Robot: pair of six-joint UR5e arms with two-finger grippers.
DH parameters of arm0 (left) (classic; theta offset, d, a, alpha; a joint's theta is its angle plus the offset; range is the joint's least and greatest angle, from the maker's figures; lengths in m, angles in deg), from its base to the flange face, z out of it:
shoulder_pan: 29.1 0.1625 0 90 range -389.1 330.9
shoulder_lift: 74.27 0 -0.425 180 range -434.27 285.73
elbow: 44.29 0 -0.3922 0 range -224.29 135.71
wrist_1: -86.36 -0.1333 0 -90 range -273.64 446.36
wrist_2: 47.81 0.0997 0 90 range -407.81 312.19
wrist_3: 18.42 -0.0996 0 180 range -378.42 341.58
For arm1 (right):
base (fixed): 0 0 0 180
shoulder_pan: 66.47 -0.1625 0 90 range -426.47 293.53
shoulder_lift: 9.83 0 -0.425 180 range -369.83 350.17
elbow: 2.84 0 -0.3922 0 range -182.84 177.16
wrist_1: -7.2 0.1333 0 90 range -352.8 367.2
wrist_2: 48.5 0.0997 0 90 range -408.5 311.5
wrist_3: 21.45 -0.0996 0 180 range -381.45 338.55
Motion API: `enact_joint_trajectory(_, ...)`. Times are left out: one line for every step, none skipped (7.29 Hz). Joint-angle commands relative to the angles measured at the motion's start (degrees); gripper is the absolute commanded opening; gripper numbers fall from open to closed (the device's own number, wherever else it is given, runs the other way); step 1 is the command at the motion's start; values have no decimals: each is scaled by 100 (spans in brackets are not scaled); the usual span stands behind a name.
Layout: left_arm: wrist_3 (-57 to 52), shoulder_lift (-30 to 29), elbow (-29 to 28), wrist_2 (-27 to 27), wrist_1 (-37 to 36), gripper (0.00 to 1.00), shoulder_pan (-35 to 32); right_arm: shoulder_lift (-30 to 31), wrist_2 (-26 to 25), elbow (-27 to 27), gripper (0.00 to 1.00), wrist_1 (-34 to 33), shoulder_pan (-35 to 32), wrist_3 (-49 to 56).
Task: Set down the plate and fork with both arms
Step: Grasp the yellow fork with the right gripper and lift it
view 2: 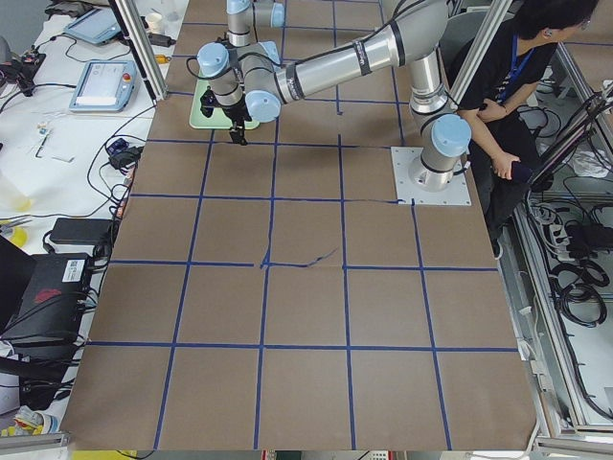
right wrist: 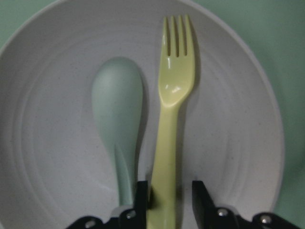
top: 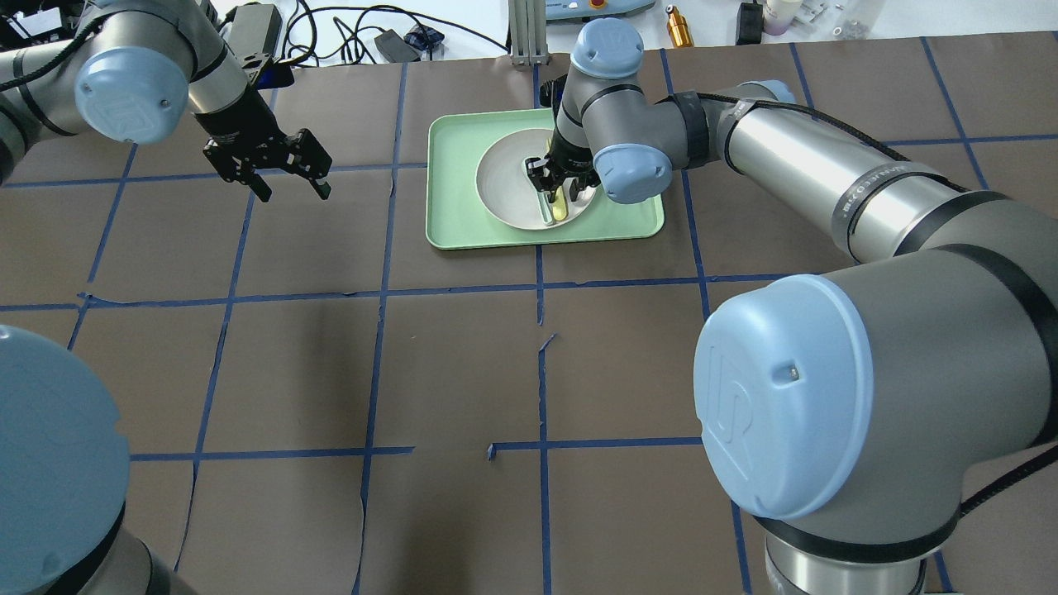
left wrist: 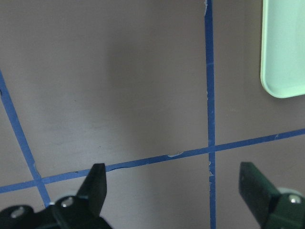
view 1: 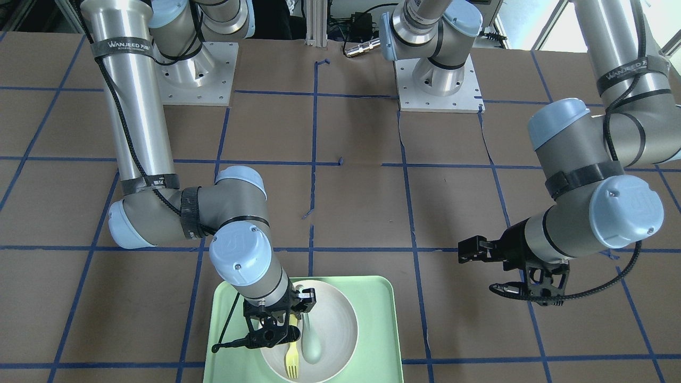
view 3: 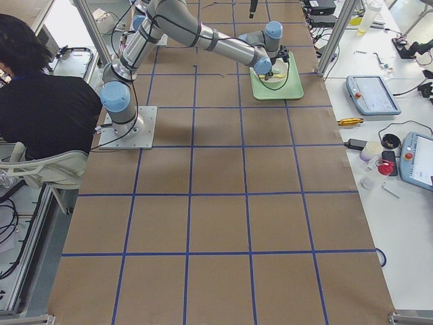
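Note:
The white plate (view 1: 340, 319) sits on the mint-green tray (view 1: 378, 319); it also shows in the overhead view (top: 504, 178) and the right wrist view (right wrist: 47, 143). The pale-yellow fork (right wrist: 174, 81) lies flat in the plate, tines away from the wrist; it shows too in the front view (view 1: 292, 359). My right gripper (right wrist: 169, 195) is low in the plate, jaws narrowly open astride the fork's handle, the left finger touching it and a small gap on the other side. My left gripper (top: 293, 192) hovers wide open and empty over bare table, left of the tray; it also shows in the front view (view 1: 479, 271).
A grey-green spoon (right wrist: 116, 105) lies in the plate right beside the fork, its handle next to my right gripper's finger. The tray's corner (left wrist: 286, 47) shows in the left wrist view. The table is brown with blue tape lines (top: 380, 289). An operator (view 2: 517, 86) sits beside the robot's base.

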Motion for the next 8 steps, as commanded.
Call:
enact_joint_trajectory(0,6,0,7,9,100,11,11,-58,-4,0,17,-1,-18)
enact_joint_trajectory(0,15,0,16,17,100,19,20,-67,-4,0,35,-1,-52)
enact_joint_trajectory(-9,67,0,111,18,100,19,55,-67,-21,0,52,-1,-105)
enact_joint_trajectory(-18,85,0,321,9,100,19,194,-102,-30,0,70,8,-314)
enact_joint_trajectory(-18,94,0,332,9,100,19,344,-285,-39,0,122,8,-369)
enact_joint_trajectory(-9,103,9,332,9,100,11,458,-391,-56,0,140,86,-239)
enact_joint_trajectory(52,86,18,315,17,100,-24,442,-332,-30,0,141,270,128)
enact_joint_trajectory(61,77,18,297,18,100,-33,407,-296,-21,0,141,506,471)
